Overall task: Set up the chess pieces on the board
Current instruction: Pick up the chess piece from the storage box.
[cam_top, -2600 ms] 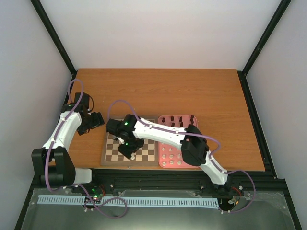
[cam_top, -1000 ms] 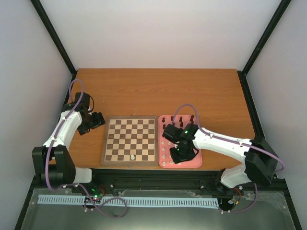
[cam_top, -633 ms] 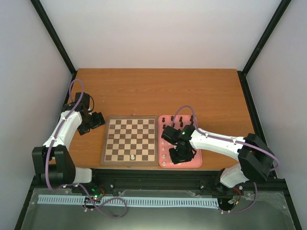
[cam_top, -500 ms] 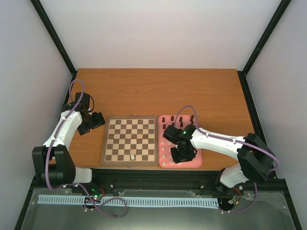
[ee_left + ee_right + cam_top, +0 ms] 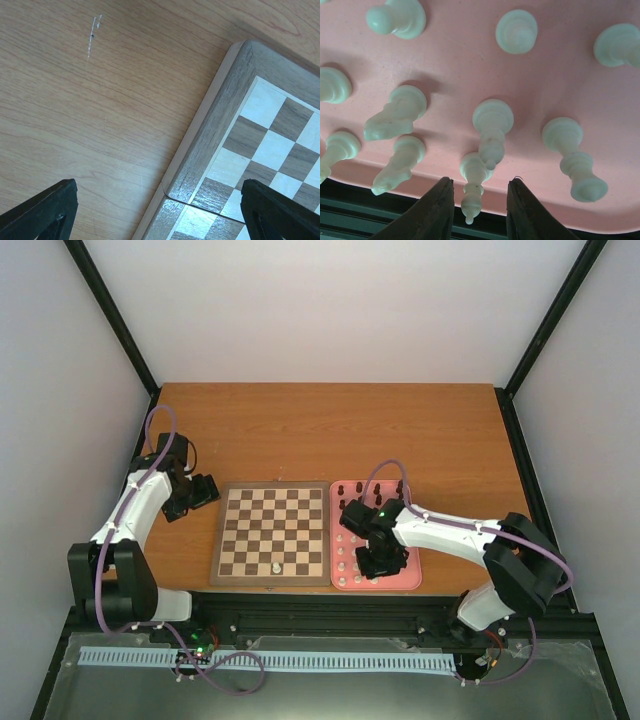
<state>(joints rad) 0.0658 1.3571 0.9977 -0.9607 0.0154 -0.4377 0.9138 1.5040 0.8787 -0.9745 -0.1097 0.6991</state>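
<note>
The wooden chessboard (image 5: 272,532) lies at the table's near middle with one cream piece (image 5: 275,566) on its front row. Its corner shows in the left wrist view (image 5: 240,130). The pink tray (image 5: 408,558) to its right holds several cream and dark pieces. My right gripper (image 5: 378,562) hangs low over the tray's front cream pieces. In the right wrist view its open fingers (image 5: 434,212) flank a cream piece (image 5: 474,186) at the tray's front edge, not touching it. My left gripper (image 5: 200,492) is open and empty beside the board's far left corner.
The tray's front rim and the black table rail lie just beyond the right fingers (image 5: 380,210). Other cream pieces (image 5: 572,155) stand close on both sides. Dark pieces (image 5: 375,490) stand in the tray's far rows. Bare wooden table (image 5: 330,430) lies behind the board.
My right arm has left the board, where a cream piece now stands, swung right to the tray and settled low over its front cream pieces. The left arm has not moved.
</note>
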